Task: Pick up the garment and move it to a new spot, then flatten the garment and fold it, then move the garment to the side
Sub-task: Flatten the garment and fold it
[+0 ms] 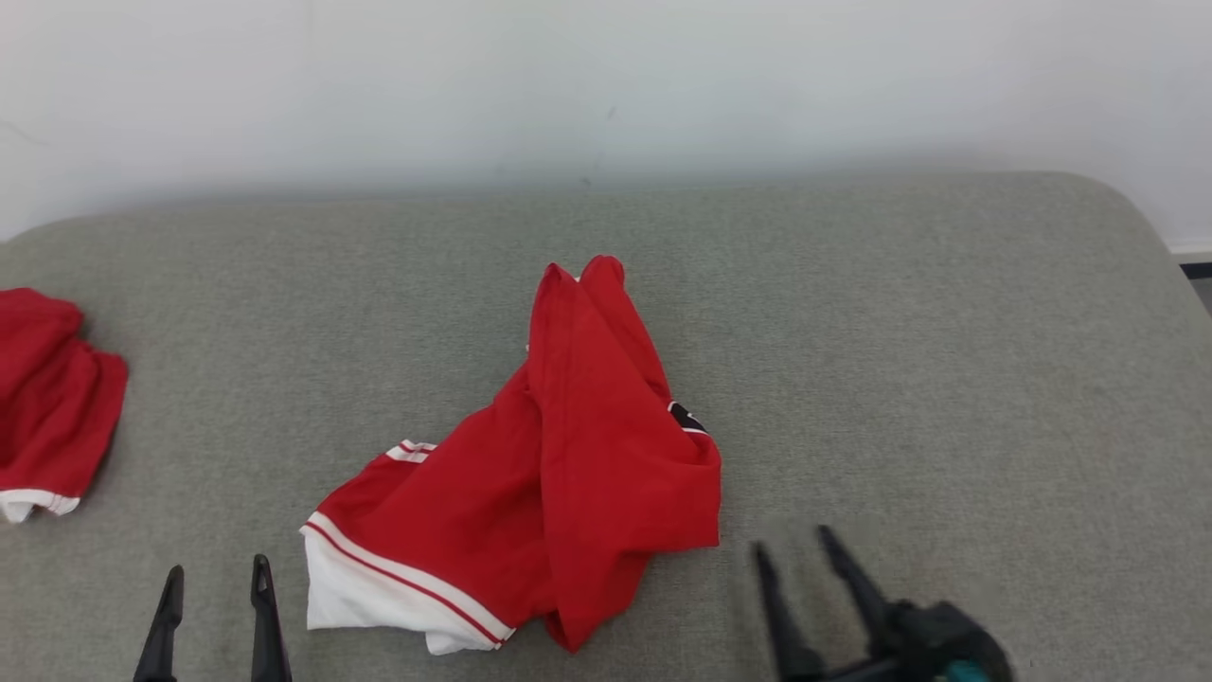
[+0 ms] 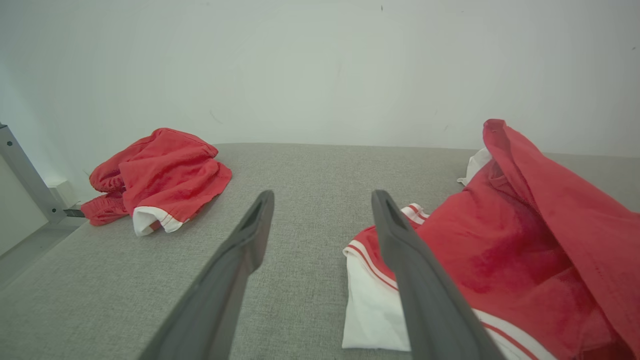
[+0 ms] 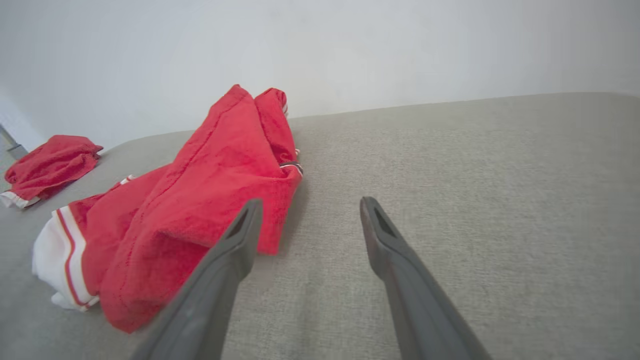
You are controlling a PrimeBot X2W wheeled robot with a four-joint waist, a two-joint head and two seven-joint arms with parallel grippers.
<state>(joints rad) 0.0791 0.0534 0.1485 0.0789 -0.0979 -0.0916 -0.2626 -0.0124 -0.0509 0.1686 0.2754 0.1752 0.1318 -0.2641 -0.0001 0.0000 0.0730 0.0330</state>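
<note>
- The red garment (image 1: 568, 455) with white trim lies in a crumpled heap at the centre of the frame, on the grey padded surface (image 1: 947, 379). One fold stands up toward the upper middle, and the white-banded hem lies at the heap's lower left.
- The left gripper (image 1: 218, 565) is at the bottom left of the head view. Its fingers are spread with nothing between them, just beside the white hem and not touching it.
- The right gripper (image 1: 791, 539) is at the bottom right. It is likewise released and empty, near the heap's lower right corner.
- A second garment (image 1: 47, 398), also red, sits bunched at the far left edge, well apart.
- Progress, as we judge it: the garment lies free in mid-surface, so the first relocation may be complete, though we cannot confirm this.
- Left to do: flattening has not begun, no fold is made, and the move to the side is not yet done.
</note>
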